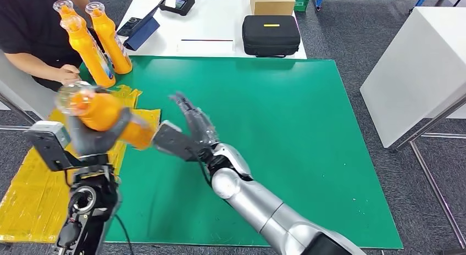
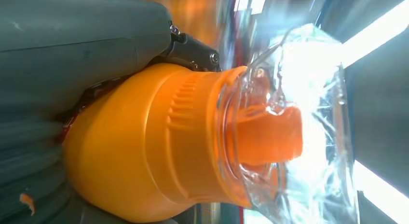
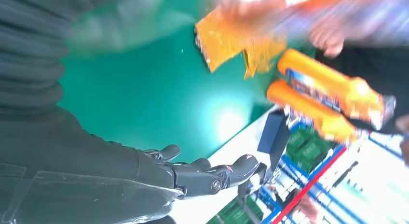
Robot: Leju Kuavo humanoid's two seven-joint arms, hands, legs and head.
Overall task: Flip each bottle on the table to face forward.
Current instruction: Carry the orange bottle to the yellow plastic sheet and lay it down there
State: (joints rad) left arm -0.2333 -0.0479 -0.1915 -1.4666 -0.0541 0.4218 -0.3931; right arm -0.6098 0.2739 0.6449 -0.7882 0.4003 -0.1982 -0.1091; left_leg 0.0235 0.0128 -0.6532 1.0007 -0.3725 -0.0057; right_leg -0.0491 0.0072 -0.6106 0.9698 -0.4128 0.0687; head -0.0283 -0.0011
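Four orange bottles: three upright (image 1: pixel 96 49) upper left on the surface (image 1: pixel 286 134); one (image 1: pixel 104 115) gripped by left hand (image 1: pixel 90 137). Right hand (image 1: pixel 189 128), fingers spread, holds nothing.

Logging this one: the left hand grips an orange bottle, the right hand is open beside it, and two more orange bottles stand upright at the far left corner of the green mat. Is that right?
Not quite: three bottles stand there, not two, as the head view shows. The rest holds: the left hand grips an orange bottle and the right hand is open beside it, over the green mat.
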